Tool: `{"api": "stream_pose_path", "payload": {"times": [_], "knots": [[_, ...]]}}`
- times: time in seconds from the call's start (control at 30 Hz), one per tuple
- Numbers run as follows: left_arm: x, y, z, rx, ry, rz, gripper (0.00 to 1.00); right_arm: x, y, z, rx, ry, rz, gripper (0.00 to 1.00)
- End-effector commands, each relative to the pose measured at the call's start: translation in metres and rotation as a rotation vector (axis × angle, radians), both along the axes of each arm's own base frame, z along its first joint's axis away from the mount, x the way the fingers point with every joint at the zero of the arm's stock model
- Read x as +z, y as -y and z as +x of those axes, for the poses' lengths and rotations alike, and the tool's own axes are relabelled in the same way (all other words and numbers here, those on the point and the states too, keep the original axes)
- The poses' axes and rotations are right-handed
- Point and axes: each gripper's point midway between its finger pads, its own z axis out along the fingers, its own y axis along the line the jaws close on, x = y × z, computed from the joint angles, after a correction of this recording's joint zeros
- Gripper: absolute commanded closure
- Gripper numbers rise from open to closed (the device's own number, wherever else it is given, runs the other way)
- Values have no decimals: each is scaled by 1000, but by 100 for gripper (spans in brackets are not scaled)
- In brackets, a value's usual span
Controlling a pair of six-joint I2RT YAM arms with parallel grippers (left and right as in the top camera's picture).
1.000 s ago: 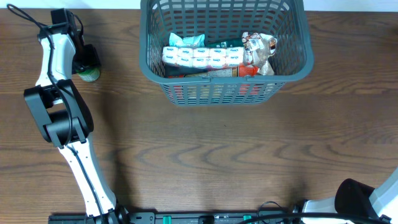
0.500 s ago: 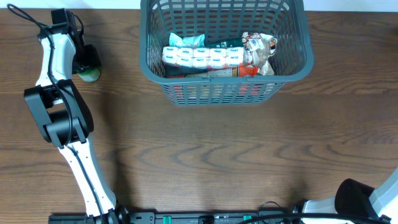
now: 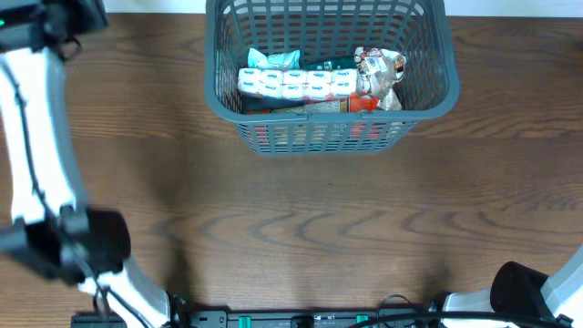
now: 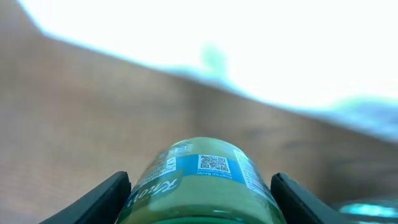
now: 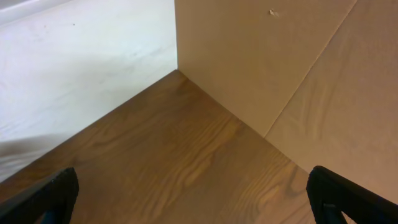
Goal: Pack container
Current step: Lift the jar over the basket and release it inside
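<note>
Overhead view: the basket (image 3: 319, 135) sits at the top centre of the frame, its far rim cut by the top edge. A white pack (image 3: 296, 84) and a crinkled bag (image 3: 381, 77) lie inside.
Open room: bare table (image 3: 319, 219) fills the middle and lower frame and both sides of the basket.
Left arm (image 3: 36, 155): runs up the left edge, blurred, with its dark head in the upper left corner.
Left gripper (image 4: 200, 180): partly spread fingers (image 4: 106, 196) clamp a green jar (image 4: 199, 186) with a blue label, low in the wrist view.
Right arm (image 3: 537, 296): tucked into the lower right corner.
Right gripper (image 5: 193, 171): jaws spread fully, nothing between them, facing wood beside a beige panel (image 5: 280, 56).
</note>
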Motion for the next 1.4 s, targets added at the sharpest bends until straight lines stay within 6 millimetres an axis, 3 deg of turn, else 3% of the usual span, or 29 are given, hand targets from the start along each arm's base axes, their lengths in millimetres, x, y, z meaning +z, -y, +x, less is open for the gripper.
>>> {"api": "stream_pose_path", "payload": {"times": [0.0,0.13,0.3,0.47,0.7,0.93,1.13,1.2,1.37], "knots": [[63,71,-17,-282,162,-101,94,0,2,-1,-16,9,8,1],[110,146,-47,-586,296,-108,94,0,2,-1,-16,9,8,1],[127,228,-78,-851,361,-65,94,0,2,-1,-16,9,8,1],[115,302,-95,-1055,378,18,94,0,2,-1,-16,9,8,1],[60,372,-86,-1128,264,65,94,0,2,-1,-16,9,8,1],[-28,417,-59,-1153,99,94,94,0,2,-1,-16,9,8,1],[-87,420,-29,-1090,5,155,94,0,2,-1,-16,9,8,1],[-97,419,-26,-1078,-15,167,94,0,2,-1,-16,9,8,1],[-97,419,-25,-1078,-11,166,94,0,2,-1,-16,9,8,1]]}}
